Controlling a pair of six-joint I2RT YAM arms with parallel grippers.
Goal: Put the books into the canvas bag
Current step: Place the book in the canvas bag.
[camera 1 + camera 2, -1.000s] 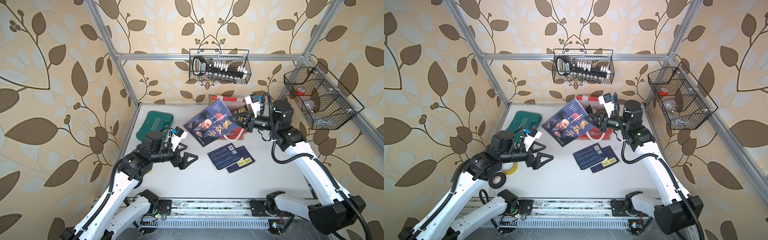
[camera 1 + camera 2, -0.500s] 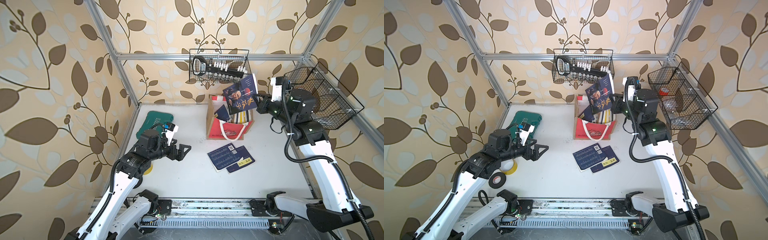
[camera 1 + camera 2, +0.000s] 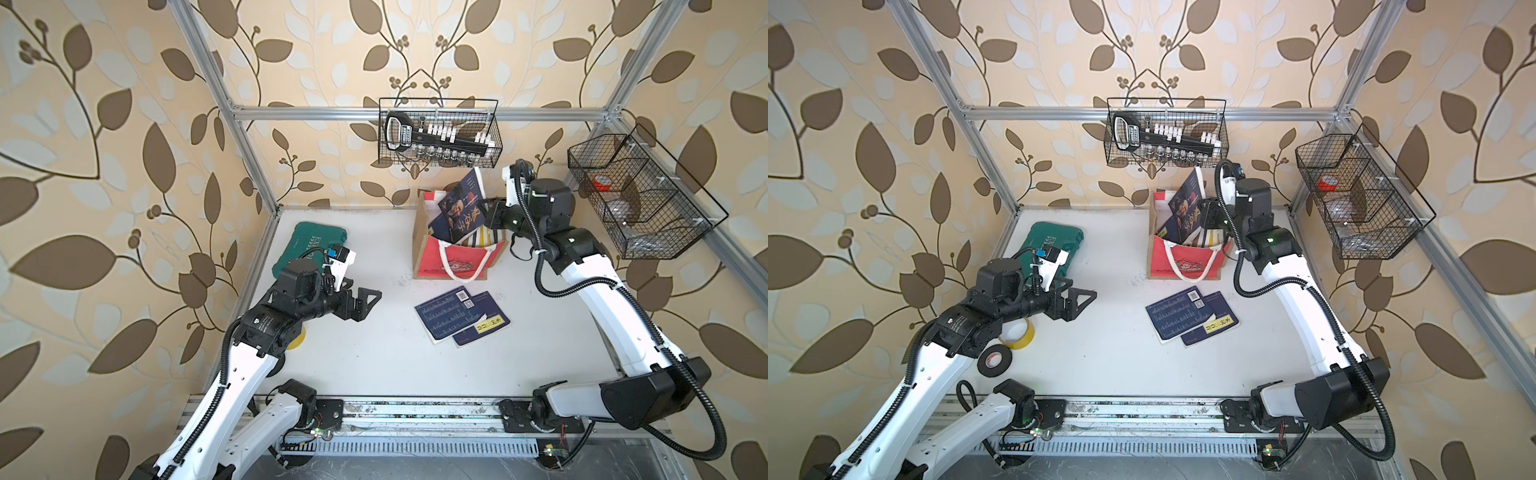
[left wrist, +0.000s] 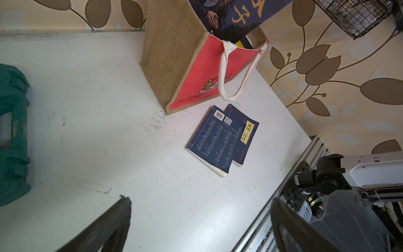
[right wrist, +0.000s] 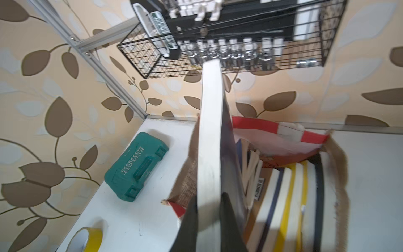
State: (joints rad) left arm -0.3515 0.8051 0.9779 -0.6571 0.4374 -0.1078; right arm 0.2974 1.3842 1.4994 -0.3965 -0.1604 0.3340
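Your right gripper (image 5: 208, 220) pinches a dark portrait-cover book (image 3: 459, 208) tilted over the canvas bag (image 3: 432, 262), seemingly partly inside; your left gripper (image 3: 365, 302) hangs open.

The left arm (image 3: 249, 365) and right arm (image 3: 615, 316) wear glossy white shells between chunky black joint housings — each trailed by a ribbed black cable conduit (image 3: 540, 282). A tiny green light (image 3: 572, 240) glows upper right; the black left claw (image 3: 366, 287) has triangular open-frame fingers (image 3: 374, 291).

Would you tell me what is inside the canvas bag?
Several books stand on edge inside the canvas bag, white, navy and yellow edges showing. The right gripper holds a dark-covered book, lower end in the opening. The bag's bottom is hidden.
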